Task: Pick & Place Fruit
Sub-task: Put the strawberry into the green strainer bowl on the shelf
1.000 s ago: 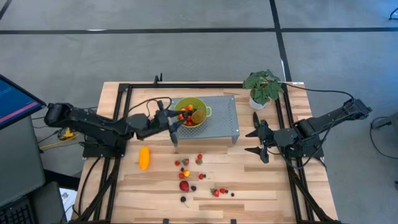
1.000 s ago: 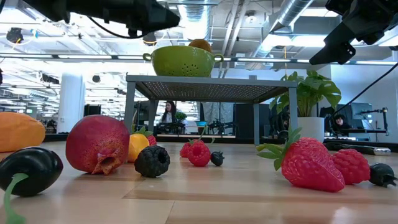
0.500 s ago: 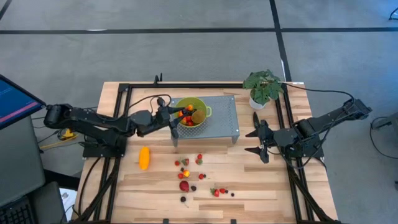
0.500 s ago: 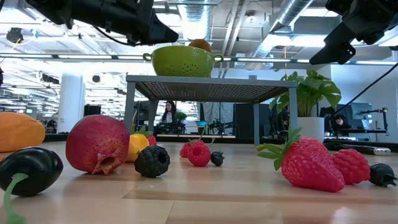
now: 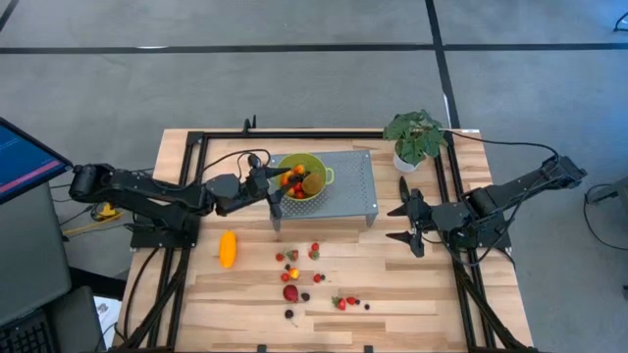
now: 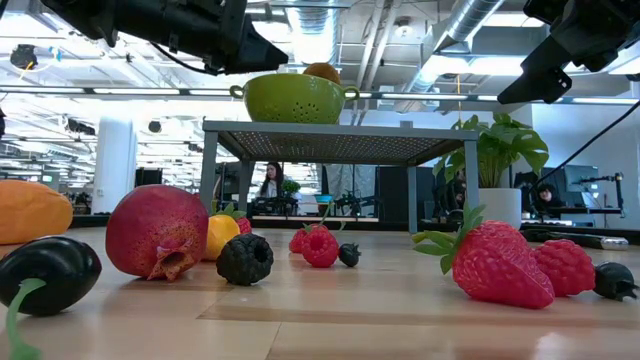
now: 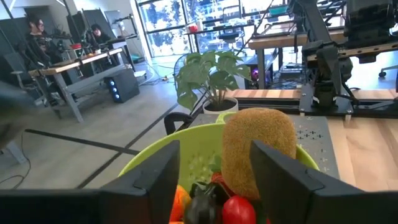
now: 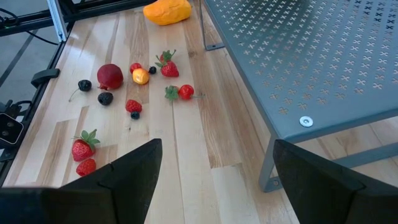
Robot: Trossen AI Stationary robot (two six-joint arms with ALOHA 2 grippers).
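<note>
Since a second ago our left end effector (image 5: 276, 183) dipped slightly over the green colander (image 5: 312, 165), fingers now apart, empty | fruit: kiwi (image 7: 258, 149) in colander, berries (image 5: 314, 252) on bench | right end effector (image 5: 406, 224) wide, waiting | advice: retreat clear of rim before descending.

An open robotics lab: workbenches (image 7: 74, 62), exposed ceiling ducts (image 6: 470, 30), seated people (image 6: 270, 180).
</note>
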